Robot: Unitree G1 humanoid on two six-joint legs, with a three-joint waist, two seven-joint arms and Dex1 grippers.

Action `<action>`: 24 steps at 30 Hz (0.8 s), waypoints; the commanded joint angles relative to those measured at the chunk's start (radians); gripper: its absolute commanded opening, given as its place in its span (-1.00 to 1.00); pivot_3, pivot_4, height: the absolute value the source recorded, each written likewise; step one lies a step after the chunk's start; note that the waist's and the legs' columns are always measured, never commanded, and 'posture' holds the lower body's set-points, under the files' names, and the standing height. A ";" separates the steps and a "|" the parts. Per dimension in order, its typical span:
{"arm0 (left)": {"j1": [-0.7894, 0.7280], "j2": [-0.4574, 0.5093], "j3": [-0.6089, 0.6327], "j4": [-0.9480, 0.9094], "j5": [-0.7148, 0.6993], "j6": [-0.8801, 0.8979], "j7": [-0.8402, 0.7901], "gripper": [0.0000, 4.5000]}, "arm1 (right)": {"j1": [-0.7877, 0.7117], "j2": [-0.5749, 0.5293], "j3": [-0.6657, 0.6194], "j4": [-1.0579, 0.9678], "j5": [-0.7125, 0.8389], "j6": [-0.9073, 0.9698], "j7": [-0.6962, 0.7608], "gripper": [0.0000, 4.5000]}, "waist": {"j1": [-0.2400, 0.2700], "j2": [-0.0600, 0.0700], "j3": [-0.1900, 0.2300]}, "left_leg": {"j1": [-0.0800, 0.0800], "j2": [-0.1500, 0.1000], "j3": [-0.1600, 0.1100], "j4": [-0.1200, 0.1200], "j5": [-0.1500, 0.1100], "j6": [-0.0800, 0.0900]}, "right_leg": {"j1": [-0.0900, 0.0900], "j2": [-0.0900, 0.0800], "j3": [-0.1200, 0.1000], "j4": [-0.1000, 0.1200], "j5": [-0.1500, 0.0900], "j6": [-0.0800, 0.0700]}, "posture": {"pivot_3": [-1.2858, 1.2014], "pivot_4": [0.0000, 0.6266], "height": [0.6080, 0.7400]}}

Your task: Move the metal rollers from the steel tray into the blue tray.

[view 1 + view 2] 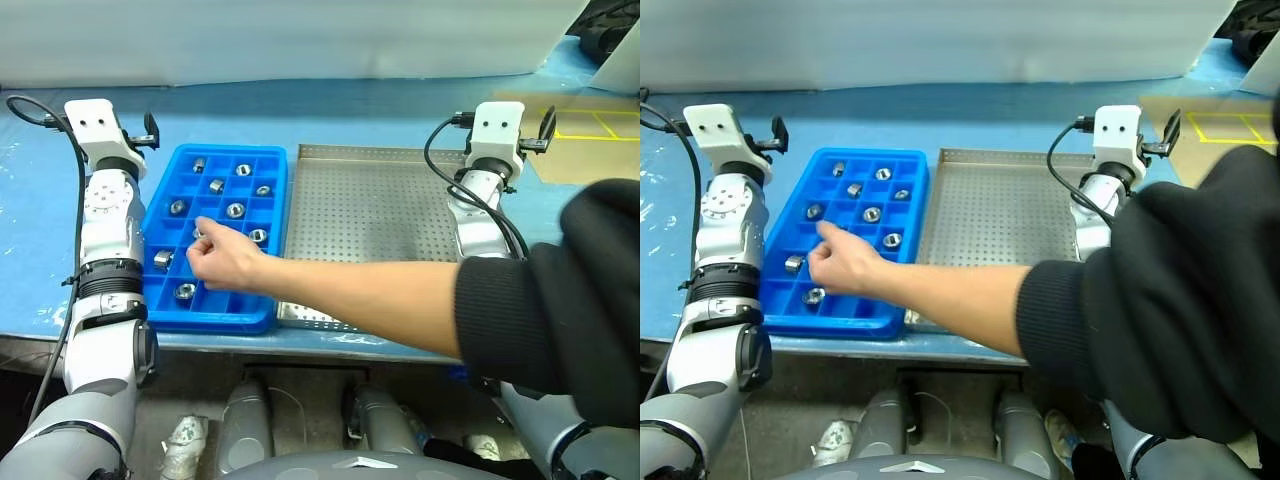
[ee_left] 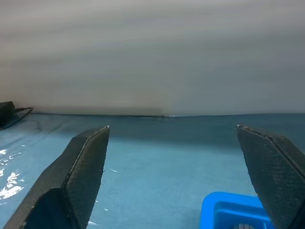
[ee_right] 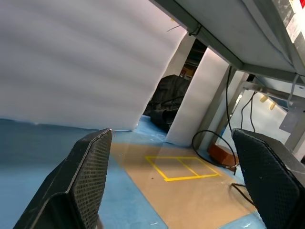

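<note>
With the steel tray (image 1: 370,215) bare and the metal rollers (image 1: 235,210) all in the blue tray (image 1: 166,207) at its nine o'clock, where a person's hand (image 1: 222,262) reaches, both the left gripper (image 2: 171,176) and the right gripper (image 3: 171,176) stand wide and empty, so the transfer looks finished and the next move calls only for holding clear.

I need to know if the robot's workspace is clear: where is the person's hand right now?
In the left eye view the person's hand reaches in from the robot's right, across the steel tray, and sits over the blue tray among the metal rollers.
</note>
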 commanded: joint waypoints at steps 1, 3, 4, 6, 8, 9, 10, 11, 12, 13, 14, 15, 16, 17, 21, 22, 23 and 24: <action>0.028 0.003 0.022 -0.090 -0.009 -0.001 0.024 1.00 | -0.047 -0.015 0.011 0.000 0.001 -0.020 0.010 0.84 | 0.000 0.000 0.000 | 0.000 0.000 0.000 0.000 0.000 0.000 | 0.000 0.000 0.000 0.000 0.000 0.000 | 0.03 -0.52 1.00; 0.050 0.001 0.031 -0.112 -0.012 0.006 0.038 1.00 | -0.065 -0.017 0.018 0.021 0.001 -0.028 0.017 0.84 | -0.001 0.000 0.000 | 0.000 0.000 0.000 0.000 0.000 0.000 | 0.000 0.000 0.000 0.000 0.000 0.000 | 0.04 -0.52 1.00; 0.056 0.000 0.033 -0.120 -0.014 0.009 0.041 1.00 | -0.072 -0.016 0.021 0.029 0.001 -0.031 0.019 0.84 | 0.000 0.000 0.000 | 0.000 0.000 0.000 0.000 0.000 0.000 | 0.000 0.000 0.000 0.000 0.000 0.000 | 0.05 -0.52 1.00; 0.064 -0.001 0.034 -0.133 -0.016 0.012 0.046 1.00 | -0.082 -0.014 0.025 0.042 0.001 -0.036 0.020 0.84 | 0.003 0.000 0.000 | 0.000 0.000 0.000 -0.001 0.000 -0.001 | -0.001 0.000 -0.001 0.000 0.000 0.000 | 0.06 -0.52 1.00; 0.067 -0.007 0.033 -0.144 -0.018 0.015 0.054 1.00 | -0.089 -0.012 0.029 0.056 0.003 -0.044 0.020 0.84 | 0.008 0.000 0.000 | -0.001 0.000 -0.001 -0.001 0.000 -0.001 | -0.001 0.000 -0.001 0.000 0.000 0.000 | 0.06 -0.52 1.00; 0.067 -0.012 0.034 -0.151 -0.022 0.020 0.058 1.00 | -0.091 -0.011 0.031 0.060 0.003 -0.047 0.019 0.84 | 0.011 0.000 0.000 | -0.001 0.000 -0.001 -0.001 0.000 -0.001 | -0.001 0.000 -0.001 0.000 0.000 0.000 | 0.06 -0.52 1.00; 0.067 -0.014 0.035 -0.155 -0.025 0.023 0.060 1.00 | -0.093 -0.010 0.033 0.064 0.004 -0.050 0.018 0.84 | 0.015 0.000 0.000 | -0.001 0.000 -0.001 -0.001 0.000 -0.001 | -0.001 0.000 -0.002 0.000 0.000 0.000 | 0.06 -0.52 1.00; 0.067 -0.016 0.035 -0.160 -0.025 0.025 0.062 1.00 | -0.092 -0.008 0.036 0.063 0.004 -0.051 0.019 0.84 | 0.019 0.000 0.000 | -0.001 0.000 -0.001 -0.001 0.000 -0.001 | -0.001 0.000 -0.002 0.000 0.000 0.000 | 0.06 -0.52 1.00; 0.066 -0.017 0.034 -0.162 -0.026 0.026 0.062 1.00 | -0.092 -0.007 0.039 0.063 0.004 -0.053 0.019 0.84 | 0.022 0.000 0.000 | -0.001 0.000 -0.001 -0.001 0.000 -0.001 | -0.001 0.000 -0.002 0.000 0.000 0.000 | 0.06 -0.52 1.00; 0.066 -0.017 0.034 -0.163 -0.025 0.026 0.063 1.00 | -0.091 -0.006 0.041 0.060 0.004 -0.054 0.020 0.84 | 0.024 0.000 0.000 | -0.001 0.000 -0.001 -0.001 0.000 -0.001 | -0.001 0.000 -0.002 0.000 0.000 0.000 | 0.06 -0.52 1.00; 0.065 -0.018 0.034 -0.163 -0.025 0.026 0.065 1.00 | -0.089 -0.007 0.042 0.056 0.004 -0.053 0.021 0.84 | 0.025 0.000 0.000 | -0.001 0.000 -0.001 -0.001 0.001 -0.001 | -0.001 0.000 -0.002 0.000 0.000 0.000 | 0.06 -0.52 1.00; 0.062 -0.018 0.034 -0.159 -0.024 0.024 0.065 1.00 | -0.089 -0.008 0.044 0.056 0.004 -0.054 0.021 0.84 | 0.025 0.000 0.000 | -0.001 0.000 -0.001 -0.001 0.001 -0.001 | -0.001 0.000 -0.002 0.000 0.000 0.000 | 0.05 -0.52 1.00; 0.058 -0.019 0.033 -0.152 -0.023 0.021 0.066 1.00 | -0.089 -0.011 0.044 0.056 0.004 -0.054 0.022 0.84 | 0.025 0.000 0.000 | -0.001 0.000 -0.001 -0.001 0.001 -0.001 | -0.001 0.000 -0.002 0.000 0.000 0.000 | 0.05 -0.52 1.00; 0.055 -0.020 0.032 -0.147 -0.023 0.018 0.066 1.00 | -0.090 -0.014 0.043 0.055 0.004 -0.054 0.022 0.84 | 0.025 0.000 0.000 | -0.002 0.000 -0.001 -0.001 0.001 -0.001 | -0.001 -0.001 -0.002 0.000 0.000 0.000 | 0.05 -0.52 1.00; 0.039 -0.029 0.023 -0.132 -0.018 0.000 0.066 1.00 | -0.091 -0.027 0.037 0.058 0.004 -0.055 0.022 0.84 | 0.025 0.000 0.000 | -0.002 0.000 -0.001 -0.001 0.001 -0.001 | -0.001 0.000 -0.002 0.000 0.000 0.000 | 0.05 -0.52 1.00; 0.035 -0.029 0.024 -0.129 -0.018 -0.002 0.066 1.00 | -0.093 -0.027 0.038 0.058 0.004 -0.054 0.022 0.84 | 0.025 0.000 0.000 | -0.002 0.000 -0.001 -0.001 0.001 -0.001 | -0.001 0.000 -0.002 0.000 0.000 0.000 | 0.05 -0.52 1.00; 0.033 -0.029 0.024 -0.127 -0.018 -0.004 0.066 1.00 | -0.094 -0.026 0.038 0.058 0.003 -0.054 0.021 0.84 | 0.025 0.000 0.000 | -0.002 0.000 -0.001 -0.001 0.001 -0.001 | -0.001 0.000 -0.002 0.000 0.000 0.000 | 0.05 -0.52 1.00; 0.031 -0.029 0.025 -0.125 -0.017 -0.005 0.066 1.00 | -0.095 -0.026 0.039 0.059 0.004 -0.054 0.020 0.84 | 0.025 0.000 0.000 | -0.002 0.000 -0.001 -0.001 0.001 -0.001 | -0.001 0.000 -0.002 0.000 0.000 0.000 | 0.05 -0.52 1.00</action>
